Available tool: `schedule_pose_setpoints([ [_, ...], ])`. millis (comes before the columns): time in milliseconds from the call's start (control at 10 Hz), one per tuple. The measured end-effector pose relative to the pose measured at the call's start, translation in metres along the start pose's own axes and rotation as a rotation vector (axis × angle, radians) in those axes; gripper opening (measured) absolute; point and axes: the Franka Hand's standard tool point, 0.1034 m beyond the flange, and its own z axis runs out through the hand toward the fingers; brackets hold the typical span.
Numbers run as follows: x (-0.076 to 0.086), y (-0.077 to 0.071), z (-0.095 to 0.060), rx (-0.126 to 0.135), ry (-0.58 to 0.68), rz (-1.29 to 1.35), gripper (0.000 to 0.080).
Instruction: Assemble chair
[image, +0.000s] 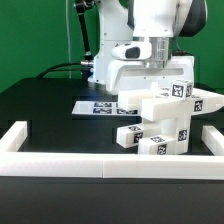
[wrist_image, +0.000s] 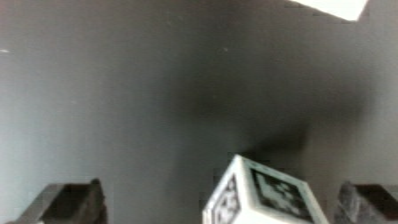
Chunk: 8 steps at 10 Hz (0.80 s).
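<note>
The arm is hanging over the black table (image: 50, 115), its white body filling the upper middle of the exterior frame. The chair (image: 168, 118) is standing in the lower right of that frame as a stack of white blocky parts with black-and-white tags: a slanted slab on top, posts and small blocks below, all sitting on the table just inside the white border rail (image: 60, 165) that is running along the bottom edge. The marker board (image: 98, 105) is lying flat behind the chair, toward the frame's centre.

The hand (image: 158, 78) is hovering low behind the stack. In the wrist picture its two dark fingers (wrist_image: 68, 203) are showing at the lower corners, spread apart, and a tagged white part (wrist_image: 262, 190) of the chair is sitting between them without either finger touching it. Another white piece (wrist_image: 338, 7) is peeking in at the upper right corner there.
</note>
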Motion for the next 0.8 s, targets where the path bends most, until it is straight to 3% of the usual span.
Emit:
schedule_pose_setpoints([
  [500,0.018,-0.004,0.002,0.001,0.018,-0.007,0.0649],
  [800,0.018,-0.005,0.007,0.000,0.014,-0.009,0.0649],
])
